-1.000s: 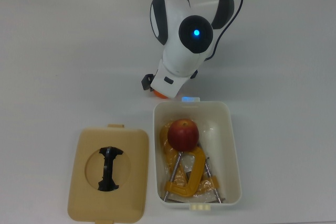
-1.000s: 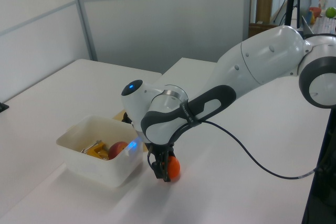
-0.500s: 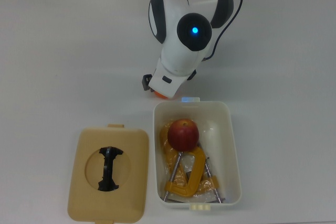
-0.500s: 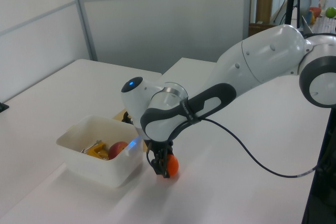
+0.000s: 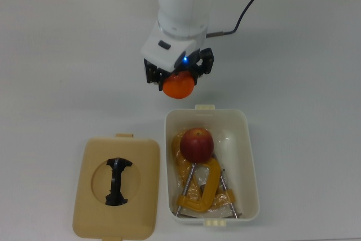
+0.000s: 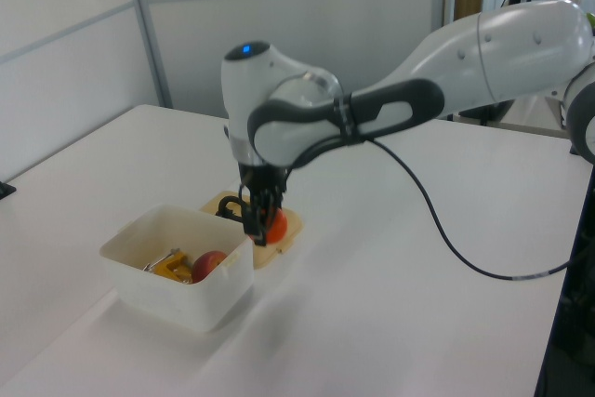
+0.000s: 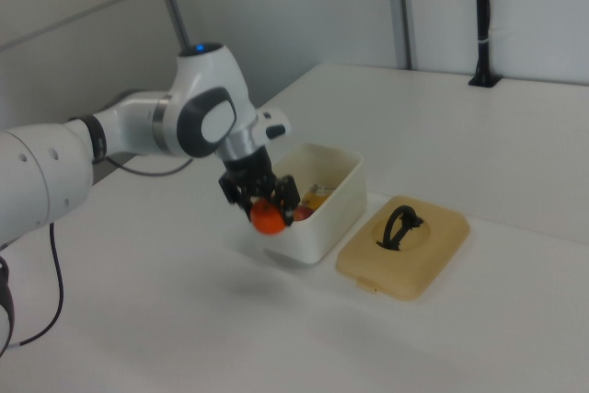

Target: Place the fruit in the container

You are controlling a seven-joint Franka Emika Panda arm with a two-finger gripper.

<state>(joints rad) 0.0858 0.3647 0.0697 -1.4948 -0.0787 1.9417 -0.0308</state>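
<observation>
The bright orange (image 5: pixel 178 87) (image 6: pixel 273 225) (image 7: pixel 269 218) hangs in the air with my gripper (image 5: pixel 177 75) (image 6: pixel 264 226) (image 7: pixel 265 200) shut on it. In the top view it sits just beyond the upper left corner of the cream-white tub (image 5: pixel 252 162) (image 6: pixel 139 228) (image 7: pixel 342 192). The dark red apple (image 5: pixel 197 144) (image 6: pixel 209 264) (image 7: pixel 301 213) lies inside the tub, on top of yellow clamps (image 5: pixel 200 196).
A flat tan lid with a black handle (image 5: pixel 117 189) (image 7: pixel 405 244) lies on the table at the top view's left of the tub. A black cable (image 6: pixel 437 230) trails from the arm over the white table.
My gripper has lifted the orange off the table, well above it. The arm's wrist has swung upward in the top view. Apple, tub and lid have not moved.
</observation>
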